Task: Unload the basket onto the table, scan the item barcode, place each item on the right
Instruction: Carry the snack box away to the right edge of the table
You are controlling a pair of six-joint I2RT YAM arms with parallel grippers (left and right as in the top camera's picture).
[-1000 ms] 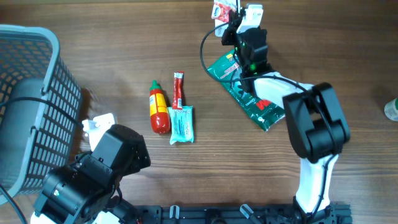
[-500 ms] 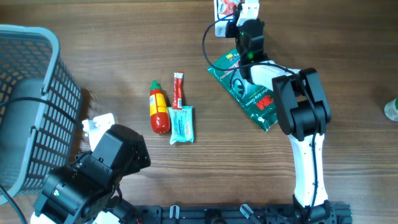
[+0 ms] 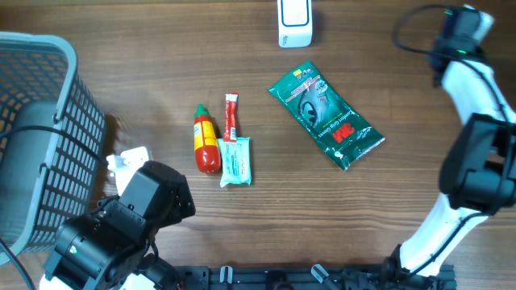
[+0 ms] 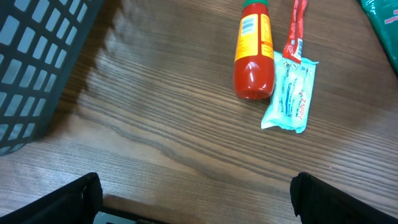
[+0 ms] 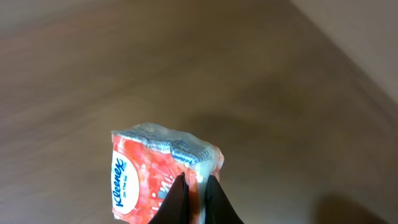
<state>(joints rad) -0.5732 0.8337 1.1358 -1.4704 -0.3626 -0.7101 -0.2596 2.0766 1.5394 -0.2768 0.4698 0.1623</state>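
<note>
Right gripper (image 5: pixel 198 194): jaws pinched almost together on one edge of the tissue pack; the fingers rise from the bottom of the wrist view.
Tissue pack (image 5: pixel 152 177): small red and white Kleenex pack in clear wrap, held above the bare wooden table (image 5: pixel 261 81), which shows blurred beneath it. No barcode is visible on the face that shows.
Right arm (image 3: pixel 476 89): reaches to the far right corner in the overhead view, well to the right of the scanner.
White scanner (image 3: pixel 294 20): at the far edge, centre, standing apart from the arm.
Green 3M pouch (image 3: pixel 326 117): flat and diagonal, between scanner and near edge.
Red sauce bottle (image 3: pixel 206 141): lying flat, cap pointing toward the far edge, left of the pouch.
Red stick sachet (image 3: pixel 230 115): just beside the bottle.
Pale blue packet (image 3: pixel 235 161): touching the lower end of the sachet.
Left gripper (image 4: pixel 196 190): jaws spread wide, holding nothing, well above the near left of the table.
Grey mesh basket (image 3: pixel 40 137): at the left edge.
</note>
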